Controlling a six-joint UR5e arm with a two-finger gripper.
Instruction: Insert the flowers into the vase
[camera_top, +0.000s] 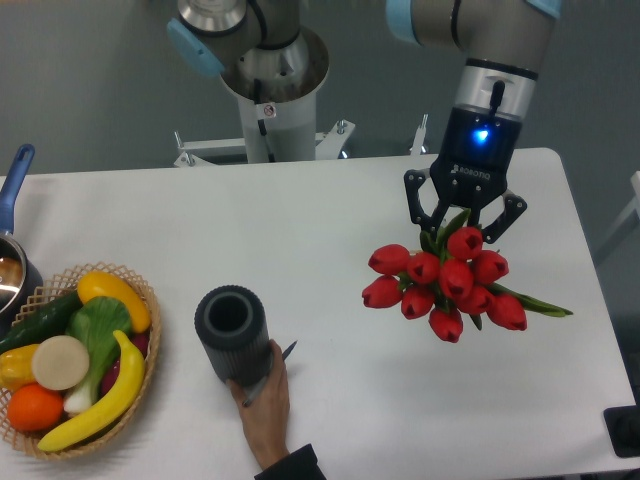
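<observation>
**Ana:** Near the front edge of the desk (330, 220), who is holding the vase (233, 334)?

**Ben:** 1 human hand (263, 400) reaches in from the front edge and grips the vase's base, and a thin dark tool pokes out beside the fingers. My guess is the person is steadying or shifting it so its round mouth is easier to reach. It looks tilted a little, mouth toward the camera.

**Ana:** And at the front left corner?

**Ben:** 1 wicker basket (140, 380) of fruit and vegetables, no part of this job. Behind it, at the left edge, part of a pot with a blue handle (18, 170) shows.

**Ana:** Where are the flowers (440, 285)?

**Ben:** Farther back and to the right, well apart from the vase, hanging above the desk. The gripper (463, 222) is clenched on the bunch just above the red buds, its 2 fingers either side of the green leaves. Some stems stick out toward the right edge, so the bunch seems to hang heads toward the camera instead of stems down.

**Ana:** Why does that matter?

**Ben:** I judge the stems must meet the mouth 1st, so the bunch needs turning and carrying left. With a hand on the vase, the arm should approach carefully.

**Ana:** Farthest back?

**Ben:** The robot's pedestal (270, 90), beyond the rear edge.
</observation>
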